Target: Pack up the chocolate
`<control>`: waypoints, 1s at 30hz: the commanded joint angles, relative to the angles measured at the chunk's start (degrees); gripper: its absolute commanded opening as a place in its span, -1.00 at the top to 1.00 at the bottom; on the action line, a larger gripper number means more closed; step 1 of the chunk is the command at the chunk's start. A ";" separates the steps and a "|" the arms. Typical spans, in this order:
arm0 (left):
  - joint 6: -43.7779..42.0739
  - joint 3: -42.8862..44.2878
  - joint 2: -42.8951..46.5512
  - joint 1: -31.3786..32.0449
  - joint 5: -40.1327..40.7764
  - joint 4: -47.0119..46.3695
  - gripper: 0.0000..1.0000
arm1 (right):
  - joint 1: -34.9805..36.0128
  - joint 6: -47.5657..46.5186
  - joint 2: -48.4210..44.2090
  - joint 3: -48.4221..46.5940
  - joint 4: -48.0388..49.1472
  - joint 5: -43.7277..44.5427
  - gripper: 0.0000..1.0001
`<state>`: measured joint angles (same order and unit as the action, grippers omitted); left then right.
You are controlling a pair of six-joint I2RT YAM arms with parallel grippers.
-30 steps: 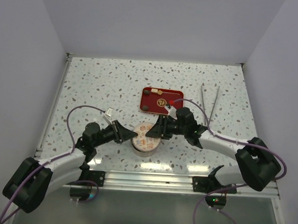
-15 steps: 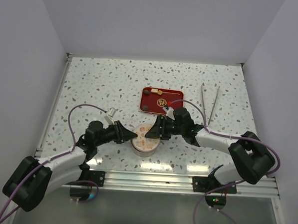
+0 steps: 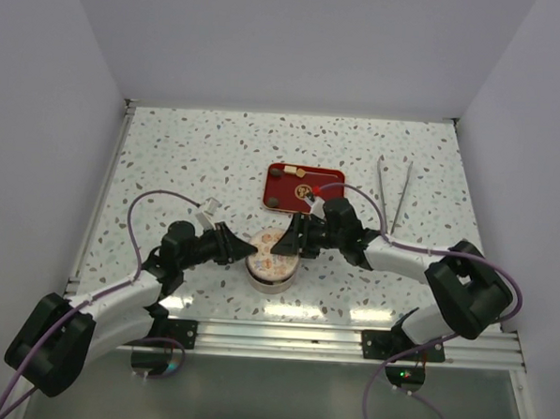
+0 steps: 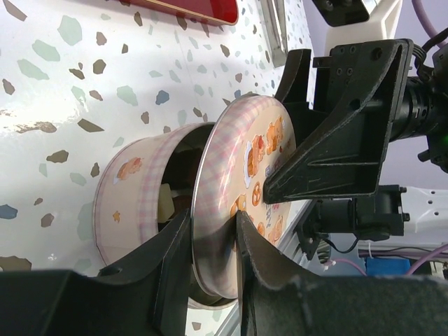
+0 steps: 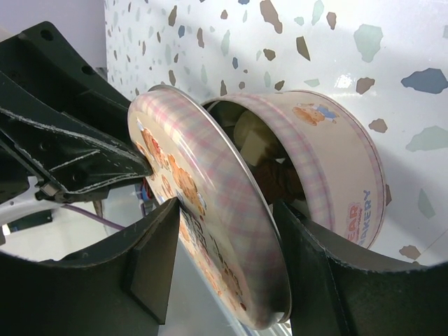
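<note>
A round pastel tin (image 3: 273,273) stands near the table's front edge. Its patterned lid (image 3: 269,249) is held tilted just above the opening. My left gripper (image 3: 249,250) is shut on the lid's left rim, and my right gripper (image 3: 284,250) is shut on its right rim. In the left wrist view my gripper (image 4: 212,225) pinches the lid (image 4: 245,161) over the tin (image 4: 129,189). In the right wrist view my gripper (image 5: 227,210) clamps the lid (image 5: 210,203). Cream chocolate (image 5: 253,138) and brown chocolate (image 5: 281,183) lie inside the tin (image 5: 343,161).
A red rectangular tray (image 3: 304,199) lies behind the tin, with a dark piece (image 3: 276,173) and a couple of other pieces on it. Metal tongs (image 3: 395,189) lie to the right of the tray. White walls enclose the table on three sides.
The right arm has drawn slightly left and back toward the tray. The lid stays held between both grippers over the tin. The left arm has shifted only slightly.
</note>
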<state>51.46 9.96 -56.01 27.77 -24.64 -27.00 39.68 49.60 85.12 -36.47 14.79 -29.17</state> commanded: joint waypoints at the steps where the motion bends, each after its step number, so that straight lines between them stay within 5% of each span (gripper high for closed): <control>1: -1.98 1.82 -0.94 -0.08 1.80 4.50 0.47 | 0.84 -1.53 2.41 -1.23 -4.59 1.75 -0.15; 30: -1.01 3.49 4.41 0.88 2.41 14.26 0.52 | 1.36 -1.70 -3.12 -2.73 -12.94 0.78 -0.15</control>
<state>52.95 11.79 -52.47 28.67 -25.34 -16.80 40.58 49.36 83.83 -38.13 6.83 -29.74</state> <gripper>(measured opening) 0.315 0.580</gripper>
